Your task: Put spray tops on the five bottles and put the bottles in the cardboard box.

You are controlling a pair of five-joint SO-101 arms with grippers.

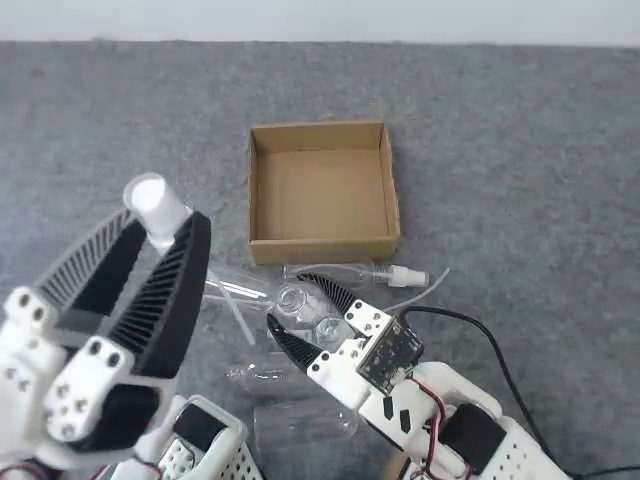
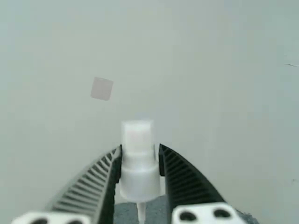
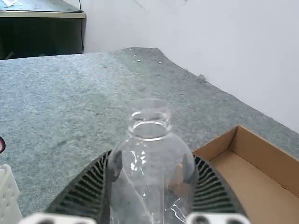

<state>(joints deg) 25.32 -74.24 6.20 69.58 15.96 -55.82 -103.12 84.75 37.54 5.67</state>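
**Spray top**: white, clamped at its collar between the two ribbed fingers of the left tool. The nozzle head stands up above the fingers and the dip tube hangs down toward the counter. The left tool is closed down to the width of the collar and is held well above the counter, at 8 o'clock from the cardboard box.

**Clear bottle**: uncapped, with its open neck pointing up above the fingers. It is gripped around the body by the right tool, whose fingers are parted only as far as the bottle's width. It sits at 6 o'clock from the box, just outside the front wall; whether its base touches the counter cannot be told.

**Cardboard box**: open-topped, resting on the grey counter at the centre of the high view.

**Capped bottle**: on its side along the box's front wall, nozzle toward 3 o'clock.

**Uncapped bottles**: lying on the counter at 6 to 7 o'clock from the box, between the two arms.

**Wall**: plain and pale, behind the left tool in its wrist view.
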